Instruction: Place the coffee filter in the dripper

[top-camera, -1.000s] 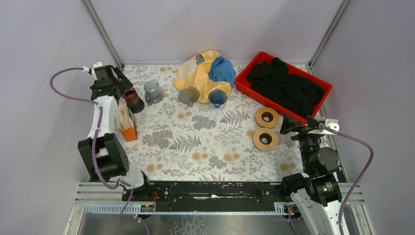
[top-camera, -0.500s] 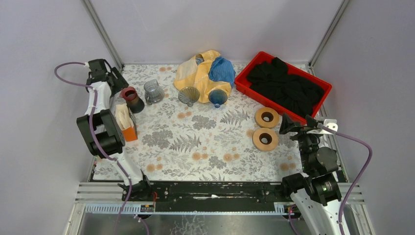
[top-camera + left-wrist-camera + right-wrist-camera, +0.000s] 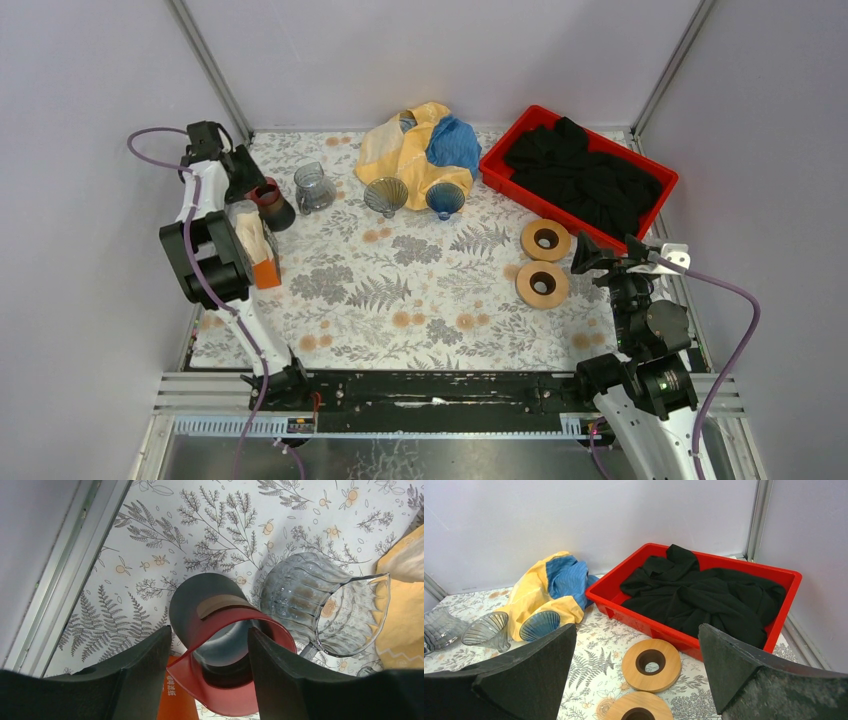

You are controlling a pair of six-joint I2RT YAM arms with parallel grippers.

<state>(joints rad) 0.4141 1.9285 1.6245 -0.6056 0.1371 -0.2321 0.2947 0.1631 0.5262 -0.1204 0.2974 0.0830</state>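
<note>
Left hand point(image 3: 247, 177) at rim of dark pitcher point(image 3: 272, 205); filter box point(image 3: 260, 252) near; right hand point(image 3: 583, 259) beside wooden rings point(image 3: 545, 240).

The top external view looks steeply down from high above the near edge of the patterned surface point(image 3: 400, 300), far enough back to take all of it in. The left wrist view hangs very close over the red-rimmed pitcher point(image 3: 225, 702), facing down, with the glass jug point(image 3: 320, 610) just beside it. The right wrist view sits low, facing almost level toward the red tray point(image 3: 644, 625) behind the wooden rings point(image 3: 669, 667). The top view shares all of these.
</note>
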